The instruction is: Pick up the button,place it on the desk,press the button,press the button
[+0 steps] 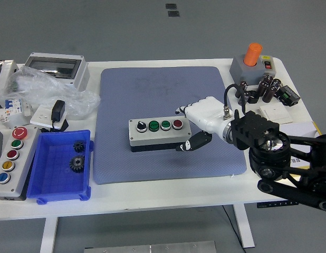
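A grey button box (157,134) lies flat on the blue mat (163,89) in the middle of the table. Its top carries a black selector knob (141,126), two green buttons (159,125) and a red button (177,124). My right hand (185,128), white with a black thumb, sits at the box's right end. Its fingers (181,110) reach past the far side by the red button, and the thumb (190,144) lies by the front right corner. The hand is spread and holds nothing. My left arm is out of view.
A blue bin (47,190) with two gears stands at the front left, next to a second button panel (10,161). A grey enclosure (55,68), plastic bag and adapter crowd the back left. An orange-knobbed box (251,63), capacitors (258,89) and a white plate (274,113) fill the back right.
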Robot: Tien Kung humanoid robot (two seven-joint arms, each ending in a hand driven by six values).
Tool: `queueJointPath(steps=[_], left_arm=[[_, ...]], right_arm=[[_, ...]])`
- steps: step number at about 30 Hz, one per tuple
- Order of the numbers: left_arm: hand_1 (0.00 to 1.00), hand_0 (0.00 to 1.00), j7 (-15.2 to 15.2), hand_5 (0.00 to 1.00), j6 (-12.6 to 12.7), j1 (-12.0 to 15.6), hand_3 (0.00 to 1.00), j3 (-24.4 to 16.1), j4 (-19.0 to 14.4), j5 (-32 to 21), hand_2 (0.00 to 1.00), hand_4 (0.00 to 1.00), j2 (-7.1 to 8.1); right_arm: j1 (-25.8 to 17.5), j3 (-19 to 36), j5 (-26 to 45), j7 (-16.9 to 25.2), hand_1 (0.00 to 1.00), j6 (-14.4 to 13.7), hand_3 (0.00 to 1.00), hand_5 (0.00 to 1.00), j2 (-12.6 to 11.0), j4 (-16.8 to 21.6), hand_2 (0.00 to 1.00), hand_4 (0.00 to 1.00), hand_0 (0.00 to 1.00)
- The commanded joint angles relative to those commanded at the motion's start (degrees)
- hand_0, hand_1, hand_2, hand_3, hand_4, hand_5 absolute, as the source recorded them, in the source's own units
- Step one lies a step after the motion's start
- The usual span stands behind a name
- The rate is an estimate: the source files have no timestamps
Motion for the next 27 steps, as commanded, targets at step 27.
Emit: queueJointPath(steps=[27], left_arm=[[0.629, 0.593, -0.2, 0.466, 0.0, -0.1, 0.609, 1.1, 0.0, -1.1, 0.603, 0.515, 0.15]], right_arm=[[1.6, -4.6, 2.1, 0.3, 0.348, -1.0, 0.977, 0.002, 3.4, -3.4, 0.257, 0.414, 0.356]])
